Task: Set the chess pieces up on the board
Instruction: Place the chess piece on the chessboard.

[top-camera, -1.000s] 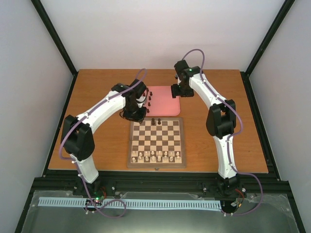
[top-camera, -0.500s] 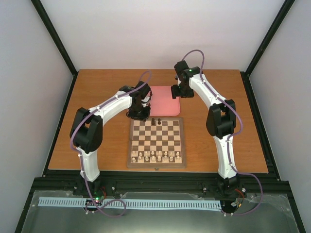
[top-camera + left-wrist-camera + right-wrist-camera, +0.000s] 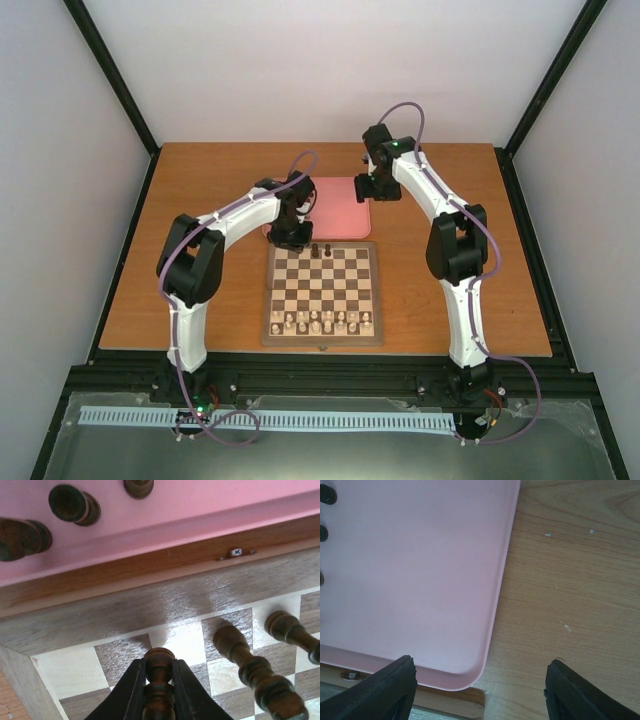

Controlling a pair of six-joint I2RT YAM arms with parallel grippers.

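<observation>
Two dark chess pieces (image 3: 315,250) stand on the far row of the board (image 3: 322,342). Left gripper (image 3: 159,666) pinches a third dark piece (image 3: 159,656) over the far-left corner squares. Right gripper (image 3: 480,682), fingers spread wide, hovers over the near-right corner of the pink tray (image 3: 420,580), where more dark pieces (image 3: 75,504) stand.

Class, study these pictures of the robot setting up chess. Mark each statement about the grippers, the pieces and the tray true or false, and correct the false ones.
1. The left gripper is shut on a dark piece. True.
2. The right gripper holds a piece. False: it is open and empty, above the pink tray's corner.
3. Two dark pieces stand on the board. True.
4. The pink tray is empty. False: other dark pieces stand on it.
</observation>
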